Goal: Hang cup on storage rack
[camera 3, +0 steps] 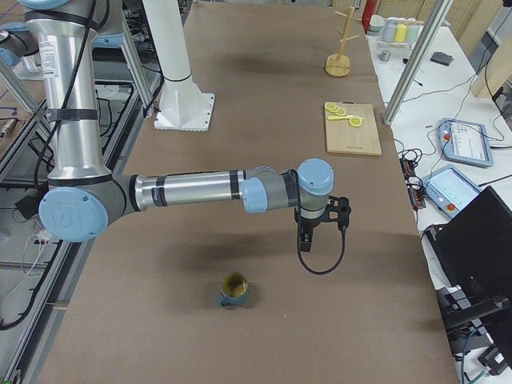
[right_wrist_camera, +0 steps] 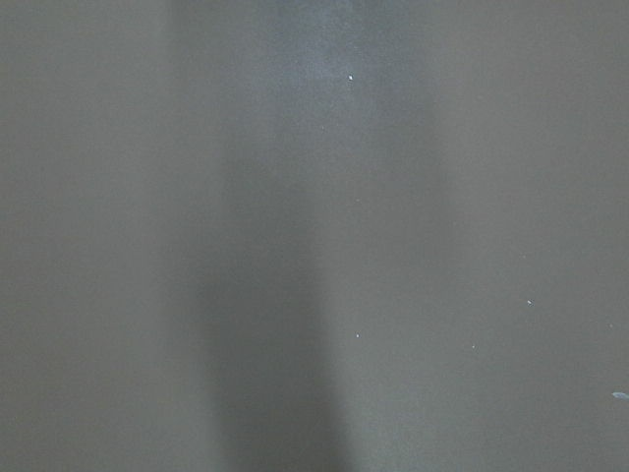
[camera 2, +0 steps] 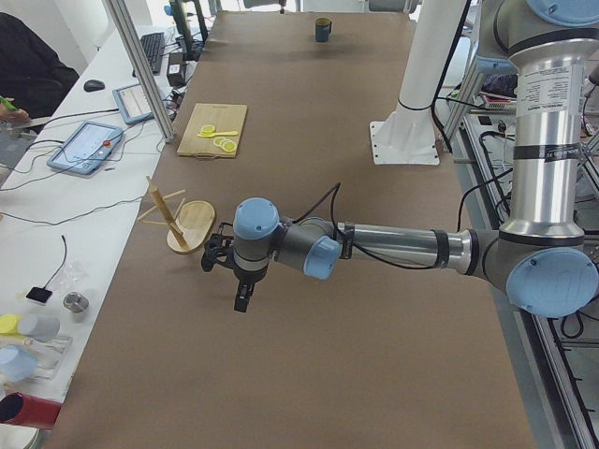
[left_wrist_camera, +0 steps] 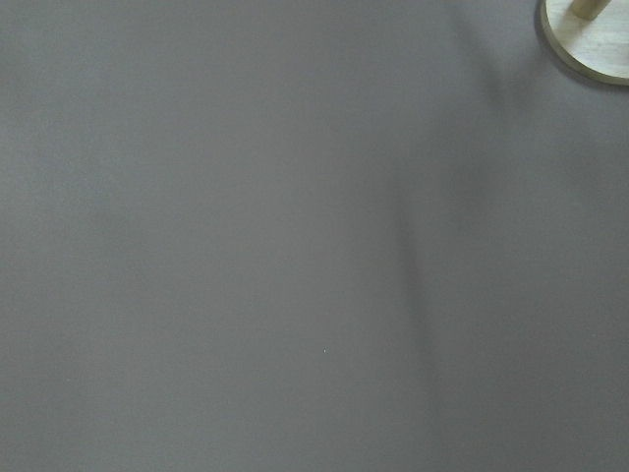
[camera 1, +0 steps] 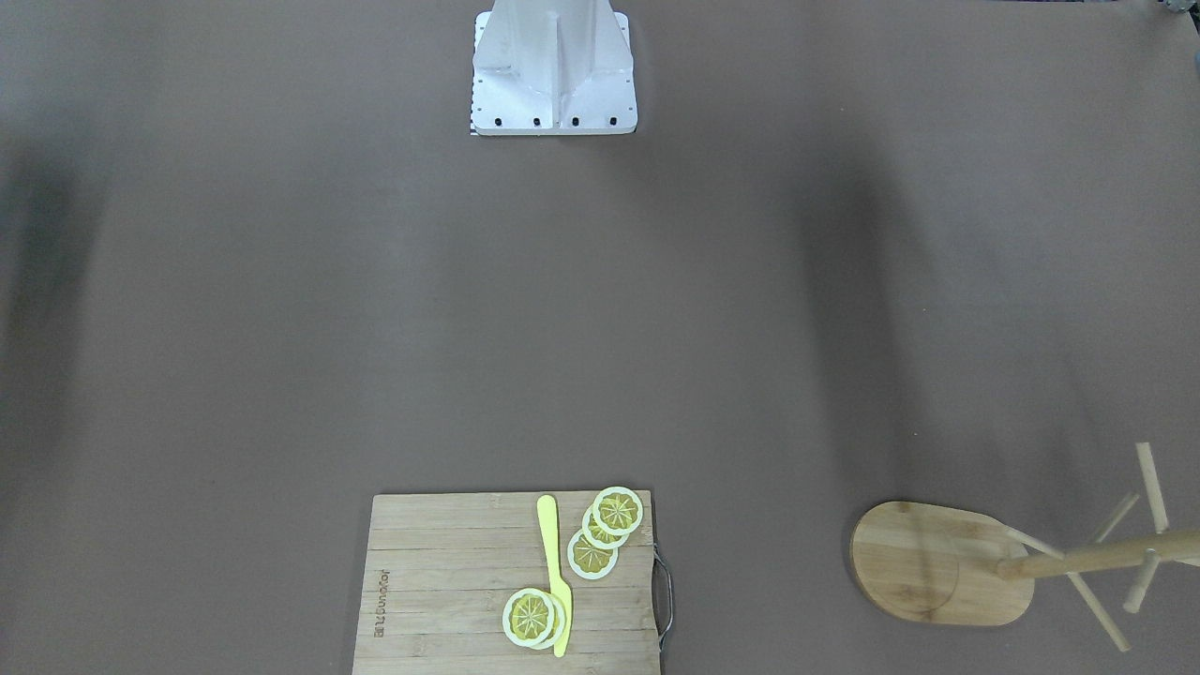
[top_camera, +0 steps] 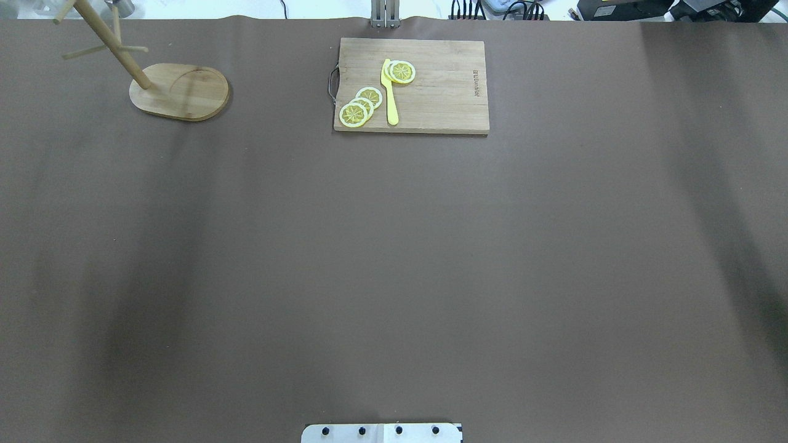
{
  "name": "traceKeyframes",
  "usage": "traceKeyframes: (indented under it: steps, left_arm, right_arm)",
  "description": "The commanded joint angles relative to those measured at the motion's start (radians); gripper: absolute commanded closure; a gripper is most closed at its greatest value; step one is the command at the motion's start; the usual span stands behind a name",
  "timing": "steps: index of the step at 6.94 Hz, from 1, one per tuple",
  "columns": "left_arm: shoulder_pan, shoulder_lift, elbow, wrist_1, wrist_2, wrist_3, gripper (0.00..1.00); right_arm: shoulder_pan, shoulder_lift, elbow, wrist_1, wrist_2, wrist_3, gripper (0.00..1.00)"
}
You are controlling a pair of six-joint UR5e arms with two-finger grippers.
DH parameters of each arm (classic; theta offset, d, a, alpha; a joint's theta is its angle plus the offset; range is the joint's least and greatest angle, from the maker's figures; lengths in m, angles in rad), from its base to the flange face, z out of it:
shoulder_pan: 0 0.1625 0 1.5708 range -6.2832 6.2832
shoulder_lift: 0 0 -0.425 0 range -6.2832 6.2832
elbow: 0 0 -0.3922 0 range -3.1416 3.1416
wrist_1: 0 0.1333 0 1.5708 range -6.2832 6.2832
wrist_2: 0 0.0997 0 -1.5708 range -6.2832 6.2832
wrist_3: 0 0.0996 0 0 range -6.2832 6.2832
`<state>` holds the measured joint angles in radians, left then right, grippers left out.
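The cup [camera 3: 234,290] is a dark blue mug with a yellowish-green inside. It stands upright on the brown table at the robot's right end, and shows small and far in the exterior left view [camera 2: 323,30]. The storage rack [top_camera: 178,91], a wooden mug tree on an oval base, stands at the far left corner [camera 1: 947,562] [camera 2: 187,224]; no cup hangs on it. My left gripper [camera 2: 241,299] hangs over the table close to the rack. My right gripper [camera 3: 302,244] hangs over the table, apart from the cup. I cannot tell whether either is open or shut.
A bamboo cutting board [top_camera: 443,92] with a metal handle lies at the far middle edge, bearing lemon slices [top_camera: 360,106] and a yellow knife [top_camera: 389,92]. The white robot base [camera 1: 555,70] stands at the near edge. Operators' desks with tablets lie beyond the far edge.
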<state>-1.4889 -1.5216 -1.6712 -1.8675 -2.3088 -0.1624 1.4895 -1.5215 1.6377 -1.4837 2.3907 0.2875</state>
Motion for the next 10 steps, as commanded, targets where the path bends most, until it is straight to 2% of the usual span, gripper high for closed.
traceKeyframes:
  steps: [1,3,8,10]
  left_arm:
    - [-0.001,0.0,-0.005,0.008,0.0,-0.002,0.01]
    - [-0.001,0.0,-0.007,0.008,0.002,-0.002,0.01]
    - [0.001,0.0,-0.005,0.008,0.0,-0.003,0.01]
    - [0.001,0.001,-0.007,0.008,-0.007,-0.003,0.01]
  right_arm:
    - [0.0,-0.003,-0.001,0.0,-0.001,-0.001,0.0]
    - [0.0,-0.005,-0.022,0.0,0.005,-0.022,0.0]
    - [0.066,-0.164,-0.021,0.016,-0.018,-0.512,0.0]
    - [0.069,-0.235,-0.01,0.025,-0.027,-0.606,0.0]
